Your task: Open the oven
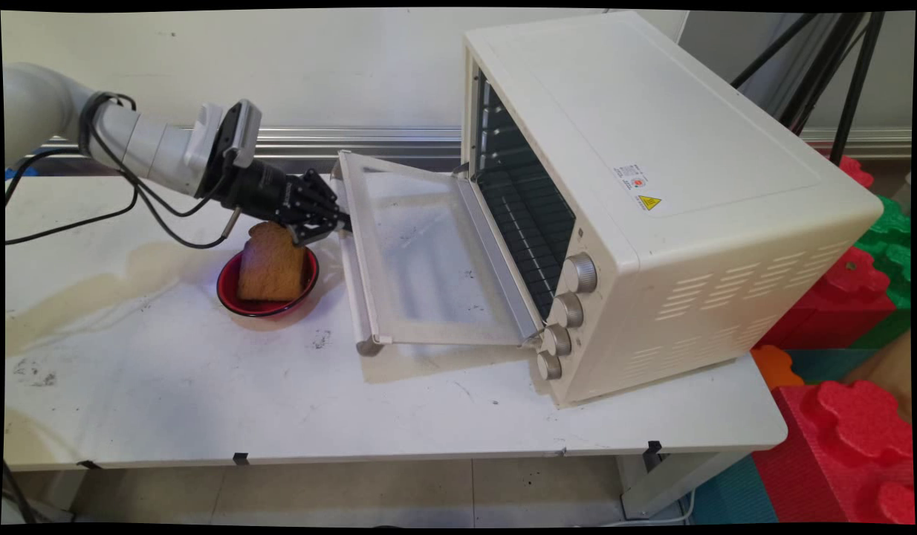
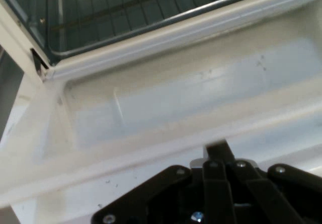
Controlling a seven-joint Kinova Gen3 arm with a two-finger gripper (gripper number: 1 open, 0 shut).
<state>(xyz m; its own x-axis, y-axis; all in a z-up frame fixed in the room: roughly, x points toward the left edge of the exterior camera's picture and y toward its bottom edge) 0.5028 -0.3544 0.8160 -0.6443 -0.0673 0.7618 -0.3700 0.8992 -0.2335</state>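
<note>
We're looking at a white tabletop (image 1: 169, 386) w/ a big cream toaster oven (image 1: 652, 186) sitting on its right half, angled, front facing left. Its door (image 1: 421, 260) is lying fully open, hinged at the bottom, glass side up, and the wire rack (image 1: 525, 215) inside is showing. Four knobs (image 1: 566, 312) are running down the front's near edge.

Left of the door, a red bowl (image 1: 232, 293) is sitting on the tabletop, just beside the door's outer edge but apart from it. A slice of toast (image 1: 271, 264) is standing in the bowl, leaning, top corner poking above the rim.

Our hand (image 1: 338, 221) is reaching in at a downward slant from the left, above and behind the bowl, tips right at the door's outer edge nr the far corner. In the hand view we're seeing the fingers (image 2: 219, 151) pressed together into one narrow tip against the door's rim – clenched, nothing between them. The door pane and the oven cavity are filling that view.
</note>
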